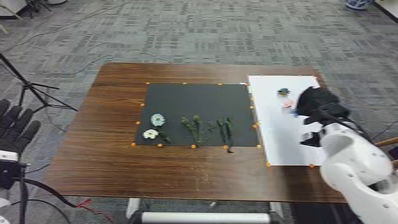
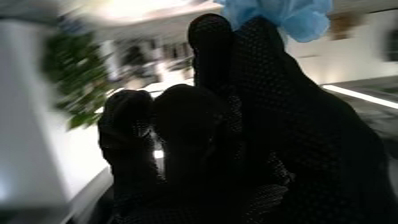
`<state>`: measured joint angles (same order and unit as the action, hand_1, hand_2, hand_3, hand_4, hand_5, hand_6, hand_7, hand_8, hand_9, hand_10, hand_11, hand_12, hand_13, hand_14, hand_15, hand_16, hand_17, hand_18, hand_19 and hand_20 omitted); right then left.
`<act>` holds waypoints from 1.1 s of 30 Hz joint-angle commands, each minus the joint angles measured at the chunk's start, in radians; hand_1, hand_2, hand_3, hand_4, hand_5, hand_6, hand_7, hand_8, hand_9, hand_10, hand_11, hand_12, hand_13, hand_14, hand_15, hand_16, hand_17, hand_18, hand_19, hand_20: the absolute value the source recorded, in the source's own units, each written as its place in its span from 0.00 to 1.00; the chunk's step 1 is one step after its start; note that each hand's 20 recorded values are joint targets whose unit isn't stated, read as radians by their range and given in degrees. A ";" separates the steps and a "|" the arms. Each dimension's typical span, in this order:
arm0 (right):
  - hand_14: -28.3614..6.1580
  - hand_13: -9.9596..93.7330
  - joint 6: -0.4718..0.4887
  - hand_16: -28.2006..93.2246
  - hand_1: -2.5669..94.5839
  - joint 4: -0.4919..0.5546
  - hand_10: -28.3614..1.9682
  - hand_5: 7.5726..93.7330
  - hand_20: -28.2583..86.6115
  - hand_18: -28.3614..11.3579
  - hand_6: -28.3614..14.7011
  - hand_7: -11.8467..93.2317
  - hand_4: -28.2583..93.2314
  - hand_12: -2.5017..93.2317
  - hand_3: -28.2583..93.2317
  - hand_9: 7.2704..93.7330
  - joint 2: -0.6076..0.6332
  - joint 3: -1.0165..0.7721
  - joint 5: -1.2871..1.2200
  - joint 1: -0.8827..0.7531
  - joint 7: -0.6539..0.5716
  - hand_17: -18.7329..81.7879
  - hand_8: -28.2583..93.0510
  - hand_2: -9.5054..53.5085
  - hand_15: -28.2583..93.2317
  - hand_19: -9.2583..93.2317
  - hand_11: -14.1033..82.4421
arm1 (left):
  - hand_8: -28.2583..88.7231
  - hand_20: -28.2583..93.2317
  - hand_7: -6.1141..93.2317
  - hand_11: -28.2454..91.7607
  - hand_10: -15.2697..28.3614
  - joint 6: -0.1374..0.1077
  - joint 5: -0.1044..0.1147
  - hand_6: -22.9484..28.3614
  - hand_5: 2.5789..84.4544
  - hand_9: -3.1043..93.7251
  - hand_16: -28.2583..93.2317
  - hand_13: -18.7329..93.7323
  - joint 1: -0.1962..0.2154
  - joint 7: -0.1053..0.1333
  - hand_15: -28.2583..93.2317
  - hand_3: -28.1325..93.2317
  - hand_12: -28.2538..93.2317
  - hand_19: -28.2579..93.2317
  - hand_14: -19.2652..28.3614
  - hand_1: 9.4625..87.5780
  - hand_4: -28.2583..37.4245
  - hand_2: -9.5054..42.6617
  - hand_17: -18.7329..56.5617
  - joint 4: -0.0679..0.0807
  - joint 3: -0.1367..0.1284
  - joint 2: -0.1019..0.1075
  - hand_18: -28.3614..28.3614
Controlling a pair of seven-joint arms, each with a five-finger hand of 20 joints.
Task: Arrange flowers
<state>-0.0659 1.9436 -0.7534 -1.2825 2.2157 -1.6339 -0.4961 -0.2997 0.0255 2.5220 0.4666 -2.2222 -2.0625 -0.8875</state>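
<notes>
Pinched at the fingertips of the right hand (image 2: 258, 115) is a blue flower (image 2: 302, 17), over the white sheet (image 1: 282, 142) near a pink flower (image 1: 287, 103). Placing it well probably means lowering it gently, settling it before easing the pinch, and drawing away without brushing the pink petals; the left hand (image 1: 15, 129) lies spread, well apart.

The right arm (image 1: 351, 162) came in past the table's (image 1: 93, 150) near right corner. Its hand, the right hand (image 1: 315, 102), was up over the right edge, closer to the far right corner. The right hand (image 2: 204, 165) had its thumb and a finger pinched together at the tips. The left hand (image 1: 16, 129) was off past the left edge, its fingers straight and spread out.
</notes>
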 commanded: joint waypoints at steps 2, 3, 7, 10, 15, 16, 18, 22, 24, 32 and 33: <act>0.65 0.85 0.055 0.52 0.67 -0.043 0.69 0.82 0.60 0.12 0.64 0.43 0.00 0.56 0.80 0.92 -0.247 0.281 -0.009 0.296 0.092 0.59 0.36 0.00 0.80 0.95 0.36 | 0.18 0.33 0.16 0.34 0.65 0.005 -0.006 0.59 0.40 0.35 0.20 0.36 -0.016 -0.016 0.42 0.77 0.33 0.42 0.65 0.16 0.00 0.57 0.19 0.005 0.008 0.000 0.68; 0.65 0.85 0.059 0.52 0.67 -0.054 0.69 0.81 0.60 0.12 0.64 0.43 0.00 0.56 0.80 0.92 -0.270 0.306 -0.007 0.321 0.104 0.59 0.36 0.00 0.80 0.95 0.36 | 0.18 0.33 0.16 0.34 0.65 0.006 -0.005 0.59 0.40 0.35 0.20 0.36 -0.017 -0.016 0.42 0.77 0.33 0.42 0.65 0.15 0.00 0.57 0.19 0.008 0.011 0.004 0.68; 0.65 0.85 0.084 0.52 0.67 -0.134 0.69 0.81 0.60 0.12 0.65 0.43 0.00 0.56 0.80 0.92 -0.351 0.405 -0.004 0.428 0.130 0.59 0.36 0.00 0.80 0.95 0.36 | 0.18 0.33 0.15 0.34 0.65 -0.001 -0.004 0.59 0.40 0.35 0.20 0.36 -0.028 -0.018 0.42 0.77 0.33 0.42 0.65 0.15 0.00 0.58 0.19 0.011 0.024 0.005 0.68; 0.65 0.85 0.107 0.52 0.67 -0.215 0.69 0.81 0.60 0.12 0.65 0.43 0.00 0.56 0.80 0.92 -0.415 0.444 -0.003 0.488 0.137 0.59 0.35 0.00 0.80 0.95 0.36 | 0.18 0.33 0.15 0.34 0.65 -0.001 -0.007 0.59 0.40 0.35 0.20 0.36 -0.038 -0.019 0.42 0.77 0.33 0.42 0.65 0.15 0.00 0.58 0.19 0.013 0.033 0.013 0.68; 0.65 0.85 0.086 0.52 0.67 -0.381 0.69 0.81 0.60 0.12 0.65 0.44 0.00 0.55 0.79 0.92 -0.486 0.526 0.081 0.583 0.165 0.59 0.35 0.00 0.80 0.95 0.36 | 0.18 0.33 0.15 0.34 0.65 -0.003 -0.002 0.59 0.40 0.35 0.20 0.37 -0.048 -0.009 0.42 0.78 0.33 0.42 0.65 0.14 0.00 0.58 0.19 0.014 0.049 0.020 0.69; 0.65 0.85 0.078 0.52 0.67 -0.400 0.70 0.81 0.60 0.13 0.65 0.44 0.00 0.55 0.79 0.92 -0.494 0.538 0.084 0.593 0.149 0.59 0.35 0.00 0.80 0.95 0.36 | 0.18 0.32 0.15 0.34 0.65 -0.001 -0.004 0.59 0.40 0.35 0.20 0.37 -0.056 -0.011 0.41 0.78 0.33 0.42 0.65 0.14 0.00 0.58 0.20 0.017 0.055 0.025 0.68; 0.65 0.84 0.084 0.52 0.68 -0.429 0.70 0.81 0.60 0.13 0.65 0.44 0.00 0.55 0.79 0.92 -0.513 0.543 0.094 0.603 0.138 0.58 0.35 0.00 0.80 0.95 0.36 | 0.18 0.32 0.15 0.34 0.65 -0.001 -0.001 0.59 0.40 0.35 0.20 0.37 -0.062 -0.011 0.41 0.78 0.33 0.41 0.64 0.15 0.00 0.58 0.20 0.018 0.063 0.031 0.68; 0.64 0.84 0.100 0.52 0.68 -0.450 0.70 0.80 0.60 0.13 0.65 0.45 0.00 0.55 0.78 0.91 -0.530 0.551 0.101 0.608 0.130 0.58 0.34 0.00 0.81 0.95 0.36 | 0.18 0.32 0.15 0.34 0.64 -0.004 -0.004 0.59 0.40 0.35 0.20 0.37 -0.073 -0.014 0.41 0.77 0.33 0.41 0.64 0.15 0.00 0.57 0.20 0.020 0.071 0.032 0.68; 0.64 0.84 0.106 0.52 0.68 -0.460 0.70 0.80 0.60 0.13 0.65 0.45 0.00 0.54 0.79 0.91 -0.531 0.560 0.136 0.608 0.138 0.58 0.34 0.00 0.81 0.95 0.36 | 0.18 0.32 0.15 0.34 0.64 -0.004 -0.003 0.59 0.40 0.35 0.20 0.37 -0.076 -0.012 0.41 0.78 0.33 0.41 0.64 0.15 0.00 0.57 0.20 0.021 0.073 0.033 0.68; 0.64 0.84 0.171 0.52 0.67 -0.472 0.70 0.80 0.60 0.13 0.66 0.44 0.00 0.51 0.79 0.92 -0.545 0.560 0.145 0.589 0.118 0.58 0.31 0.00 0.80 0.94 0.32 | 0.18 0.33 0.15 0.34 0.65 -0.006 -0.005 0.59 0.40 0.35 0.20 0.37 -0.076 -0.020 0.41 0.78 0.33 0.41 0.64 0.15 0.00 0.57 0.20 0.021 0.069 0.029 0.68; 0.64 0.84 0.179 0.52 0.67 -0.472 0.70 0.80 0.60 0.12 0.66 0.44 0.00 0.51 0.79 0.91 -0.544 0.563 0.134 0.588 0.111 0.58 0.31 0.00 0.80 0.94 0.32 | 0.18 0.33 0.15 0.34 0.65 -0.004 -0.006 0.59 0.40 0.35 0.20 0.37 -0.080 -0.021 0.41 0.77 0.33 0.41 0.64 0.15 0.00 0.57 0.20 0.024 0.071 0.030 0.68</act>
<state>0.0763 1.4771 -1.2842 -0.7298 2.3313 -1.0358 -0.3729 -0.3009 0.0248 2.4445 0.4530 -2.2007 -1.9899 -0.8575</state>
